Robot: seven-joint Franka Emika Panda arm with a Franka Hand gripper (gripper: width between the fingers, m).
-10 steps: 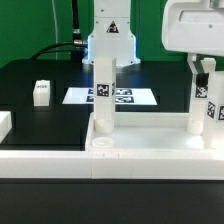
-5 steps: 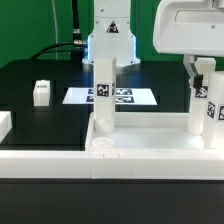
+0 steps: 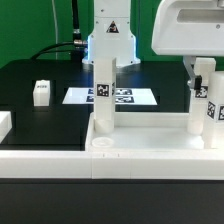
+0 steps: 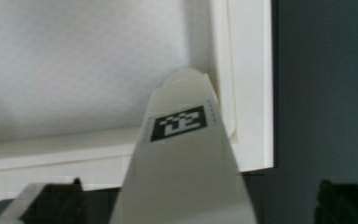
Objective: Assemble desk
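The desk slab [image 3: 150, 128] lies at the front with its raised corner sockets up. Three white square legs stand upright in it, one [image 3: 104, 92] near the middle and two [image 3: 204, 108] at the exterior view's right. My gripper [image 3: 202, 72] hangs over one of the right legs, open, its dark fingers [image 3: 189, 66] straddling the leg's top. In the wrist view that tagged leg [image 4: 181, 130] rises between the two fingertips [image 4: 51, 200], with a gap on each side, and the slab's white floor [image 4: 87, 70] lies beyond it.
A loose white leg block [image 3: 41, 92] lies on the black table at the exterior view's left, another white piece [image 3: 4, 124] at the left edge. The marker board [image 3: 135, 97] lies behind the slab. A long low white rail [image 3: 45, 162] runs along the front. The arm's base [image 3: 110, 40] stands at the back.
The gripper has turned in place over one of the right legs. Its jaws have stayed open, and the legs and slab have not moved.
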